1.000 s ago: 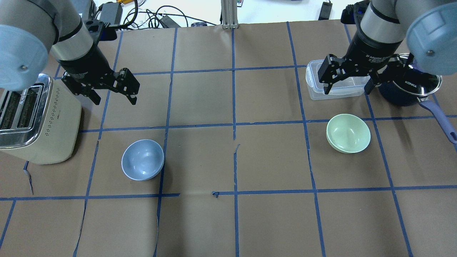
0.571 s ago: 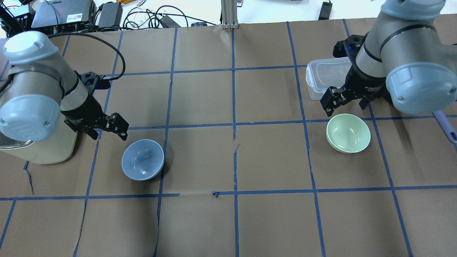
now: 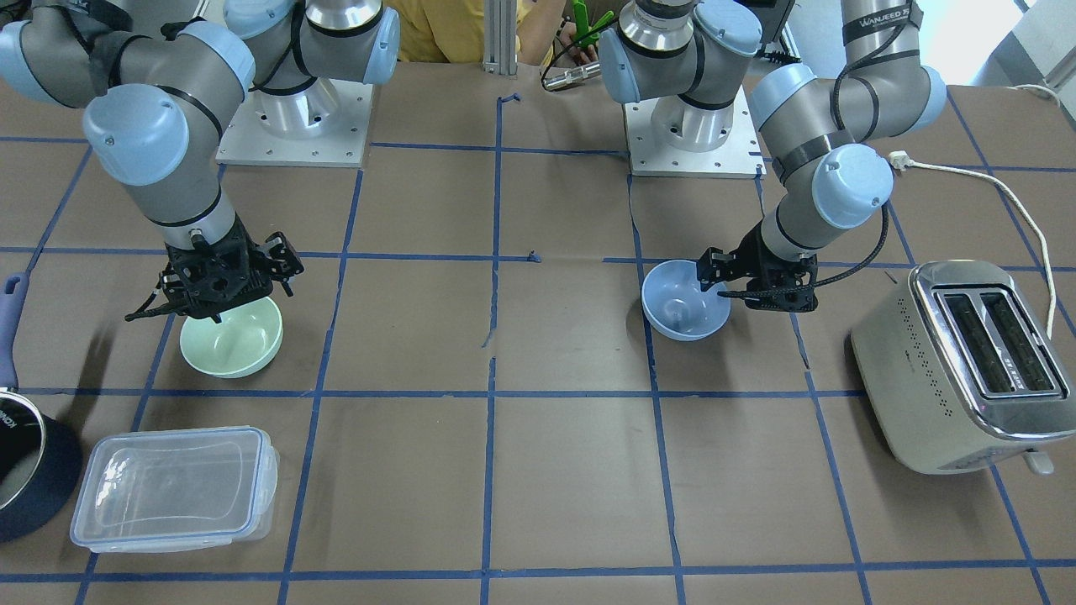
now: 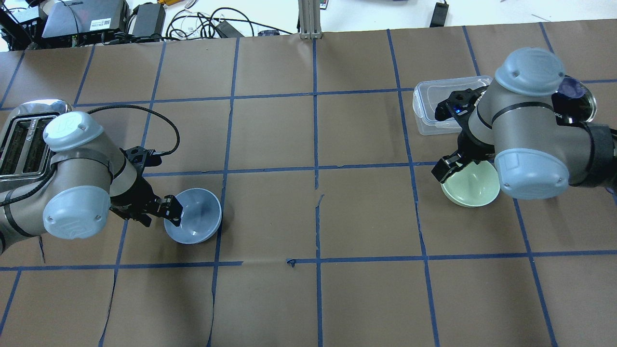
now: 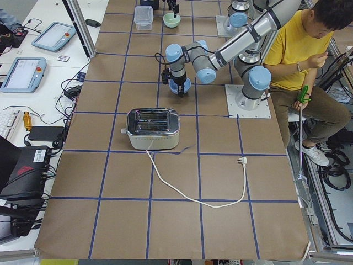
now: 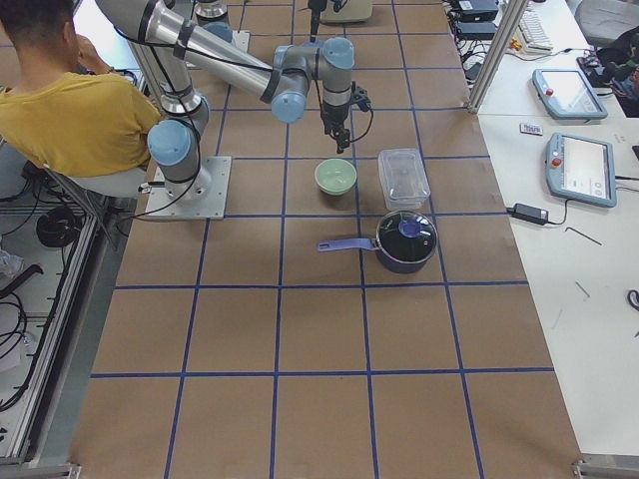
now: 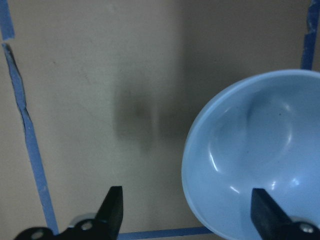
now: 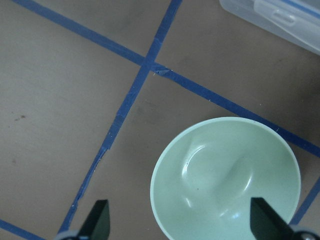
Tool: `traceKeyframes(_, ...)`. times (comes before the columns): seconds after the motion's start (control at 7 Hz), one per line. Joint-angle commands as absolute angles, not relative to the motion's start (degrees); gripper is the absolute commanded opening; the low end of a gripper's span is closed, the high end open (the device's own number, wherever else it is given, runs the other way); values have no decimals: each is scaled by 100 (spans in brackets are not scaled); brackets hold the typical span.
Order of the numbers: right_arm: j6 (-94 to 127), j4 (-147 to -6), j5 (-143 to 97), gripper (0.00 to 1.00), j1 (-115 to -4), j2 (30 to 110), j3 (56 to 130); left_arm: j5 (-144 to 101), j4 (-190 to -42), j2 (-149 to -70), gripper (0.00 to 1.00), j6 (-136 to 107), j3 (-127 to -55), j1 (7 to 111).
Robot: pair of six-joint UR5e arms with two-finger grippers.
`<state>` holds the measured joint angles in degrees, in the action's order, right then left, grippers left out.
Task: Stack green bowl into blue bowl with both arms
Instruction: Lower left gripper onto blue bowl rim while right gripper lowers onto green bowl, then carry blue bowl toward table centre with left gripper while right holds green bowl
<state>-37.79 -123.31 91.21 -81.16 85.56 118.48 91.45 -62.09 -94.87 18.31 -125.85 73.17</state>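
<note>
In the front-facing view, the green bowl sits upright on the bench. The right end effector is low over the part of its rim nearest the robot. Well apart from it, the blue bowl also rests upright, and the left end effector is at its rim on the toaster side.

The overhead view shows the same layout. One left finger reaches over the blue bowl's edge, while the right arm hides part of the green bowl.

Both side views show the bowls too small to add anything.

In the left wrist view the fingers are spread wide and straddle the blue bowl's rim, one over the inside and one over bare paper. They grip nothing.

The right wrist view shows the same at the green bowl: fingers released, with the rim between them.

As I judge it, only the approach is done. The rim grasps, the lift, the carry across and the nesting all remain.
</note>
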Motion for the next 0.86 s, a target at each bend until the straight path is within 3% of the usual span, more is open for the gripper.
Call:
traceKeyframes(0.0, -4412, -12558, 9079, 100, -7928, 8342, 12136, 8827, -6179, -9597, 21, 1784, -12569, 7304)
traceKeyframes(0.14, -4430, -12908, 9097, 100, -7928, 8263, 12390, 8563, -6187, -9572, 6, 1775, -12551, 7304)
traceKeyframes(0.29, -4438, -13242, 9088, 100, -7928, 8227, 12627, 8561, -6240, -9441, 0, 1758, -12525, 7408)
traceKeyframes(0.57, -4438, -13386, 9105, 100, -7919, 8113, 12718, 8218, -6754, -9483, 0, 883, -11687, 7740)
traceKeyframes(0.71, -4447, -13386, 9097, 89, -7910, 8095, 12718, 8209, -7176, -9631, 0, 331, -11028, 8248)
